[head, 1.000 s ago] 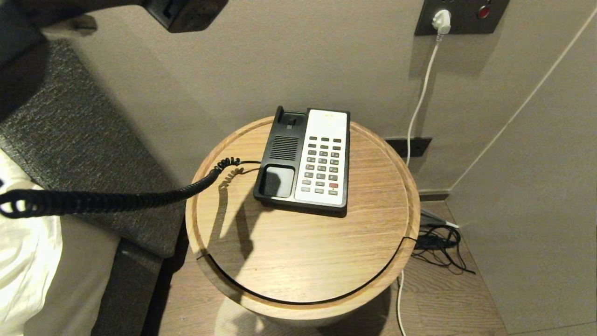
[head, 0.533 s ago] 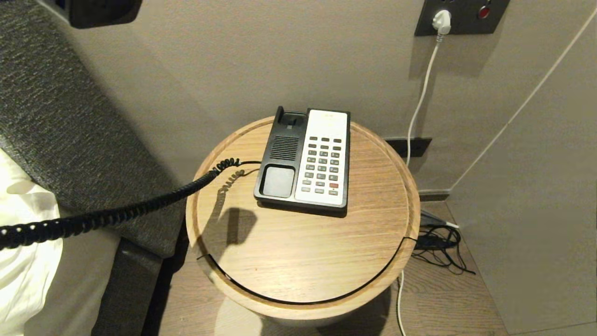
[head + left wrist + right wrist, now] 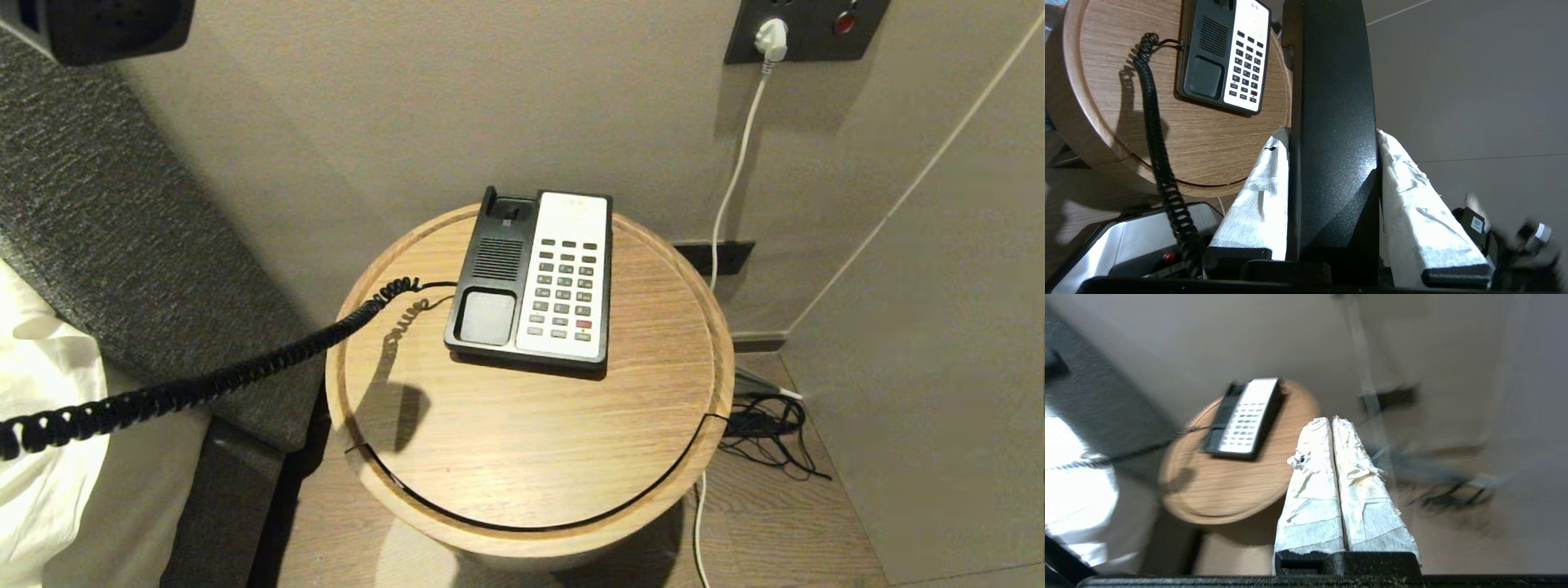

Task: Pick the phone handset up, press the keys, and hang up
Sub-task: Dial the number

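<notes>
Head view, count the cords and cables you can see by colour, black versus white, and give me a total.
Black: 2, the coiled cord from the phone base, and the tangled cable bundle on the floor.
White: 1, the cable hanging from the white plug in the wall socket.
Total: 3

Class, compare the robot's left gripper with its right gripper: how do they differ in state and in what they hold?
The left gripper is shut on the phone handset, one white-wrapped finger on each side; the right gripper is shut on nothing, its fingers pressed together. The left gripper holds the handset clear of the phone base, with the coiled cord trailing off; the right gripper hangs in the air near the round table. Both have white-wrapped fingers.
</notes>
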